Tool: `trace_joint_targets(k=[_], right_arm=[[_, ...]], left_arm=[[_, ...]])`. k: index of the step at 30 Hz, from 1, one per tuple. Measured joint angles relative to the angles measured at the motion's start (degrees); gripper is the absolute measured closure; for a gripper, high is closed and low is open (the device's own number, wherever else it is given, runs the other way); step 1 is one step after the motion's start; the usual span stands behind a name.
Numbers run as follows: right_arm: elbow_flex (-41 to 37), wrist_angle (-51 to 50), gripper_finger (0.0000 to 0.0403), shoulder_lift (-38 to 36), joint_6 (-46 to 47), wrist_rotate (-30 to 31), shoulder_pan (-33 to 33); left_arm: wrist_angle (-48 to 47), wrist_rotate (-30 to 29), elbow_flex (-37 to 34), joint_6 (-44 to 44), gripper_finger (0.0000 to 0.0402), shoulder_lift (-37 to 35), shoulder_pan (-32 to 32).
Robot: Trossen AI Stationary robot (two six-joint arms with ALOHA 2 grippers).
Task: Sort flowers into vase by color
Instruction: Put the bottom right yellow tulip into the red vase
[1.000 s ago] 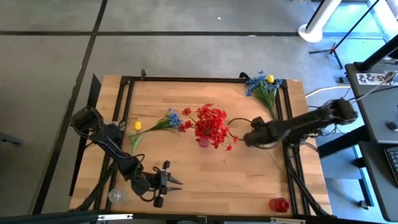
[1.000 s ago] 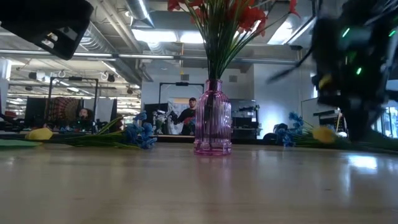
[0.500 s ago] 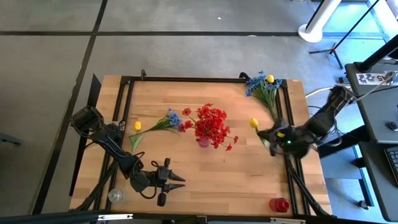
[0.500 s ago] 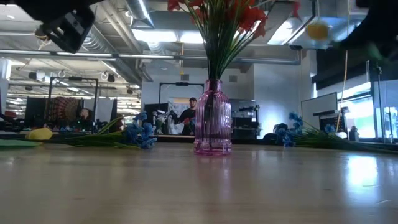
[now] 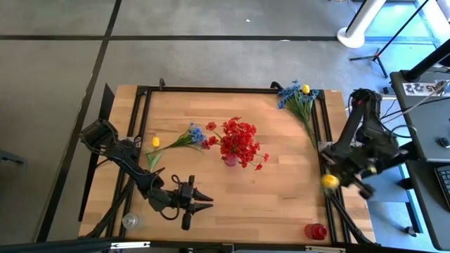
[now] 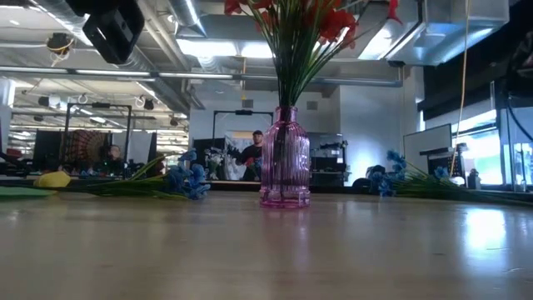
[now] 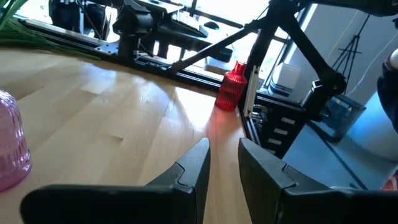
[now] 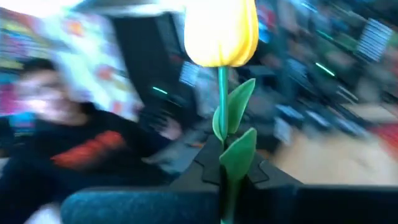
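A pink glass vase stands mid-table, holding red flowers. A blue and yellow sprig lies on the table left of it. A blue bunch with a yellow bloom lies at the far right corner. My right gripper hangs over the table's right edge, shut on a yellow tulip. My left gripper hovers near the near edge, left of centre, pointing right, with its fingers slightly open and nothing between them. My right gripper pinches the yellow tulip by its green stem, below the leaves, between the two fingers. The flower is lifted clear of the table. Its bloom stands out beyond the fingertips, in line with the fingers.
A small red vase stands at the near right corner and a clear glass one at the near left. A black frame rail runs along the table's right side. People sit in the room beyond the far edge.
My right gripper has swung from just right of the red flowers toward the table's right and near edge, carrying the yellow tulip lifted clear, and has turned about. It now hangs over the right rail. My left gripper has crept a little to the right.
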Motion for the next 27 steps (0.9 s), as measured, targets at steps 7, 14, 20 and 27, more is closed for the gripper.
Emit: trace_joint_targets(k=[7, 14, 20, 27], right_arm=[[0.04, 19.39, 0.0397, 4.72, -8.71, -1.00, 4.30], [-0.02, 20.41, 0.0396, 13.03, -1.32, -1.29, 4.10], [-0.02, 25.37, 0.0396, 15.98, 3.72, -2.32, 4.10], [-0.02, 29.53, 0.0395, 17.37, 6.26, 0.17, 4.10]], left_arm=[[0.00, 0.42, 0.00, 0.28, 0.0321, 0.00, 0.18], [0.00, 0.42, 0.00, 0.30, 0.0321, 0.00, 0.28], [0.02, 0.40, 0.00, 0.37, 0.0321, 0.00, 0.31], [0.06, 0.40, 0.00, 0.41, 0.0321, 0.00, 0.31]])
